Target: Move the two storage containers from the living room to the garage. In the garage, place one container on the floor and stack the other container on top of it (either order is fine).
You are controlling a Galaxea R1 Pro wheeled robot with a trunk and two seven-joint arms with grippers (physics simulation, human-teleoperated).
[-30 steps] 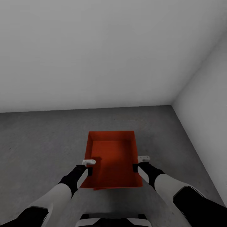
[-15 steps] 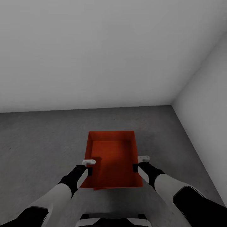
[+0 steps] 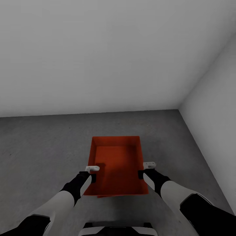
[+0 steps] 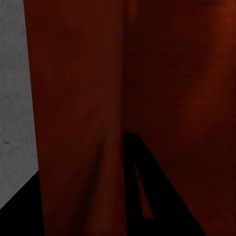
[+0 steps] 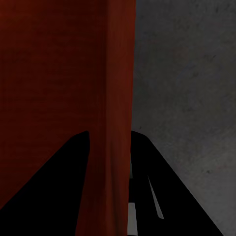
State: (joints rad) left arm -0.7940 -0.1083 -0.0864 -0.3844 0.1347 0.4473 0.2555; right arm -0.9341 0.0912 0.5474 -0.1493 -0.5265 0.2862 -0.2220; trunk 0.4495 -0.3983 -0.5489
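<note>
In the head view a red-orange storage container (image 3: 114, 160) sits low over the dark grey floor (image 3: 39, 147), just ahead of my base. A thin red sliver of the second storage container (image 3: 105, 196) peeks out under its near edge, so the two are stacked or nearly so. My left gripper (image 3: 91, 173) is clamped over the left side wall and my right gripper (image 3: 141, 170) over the right side wall. In the left wrist view the red wall (image 4: 73, 73) stands between the dark fingers of the left gripper (image 4: 81, 196). The right wrist view shows the wall (image 5: 59, 73) pinched in the right gripper (image 5: 108, 172).
A plain white wall (image 3: 98, 59) rises beyond the containers, and a second white wall (image 3: 216, 105) closes the right side, meeting it in a corner. Bare grey floor spreads to the left and around the containers.
</note>
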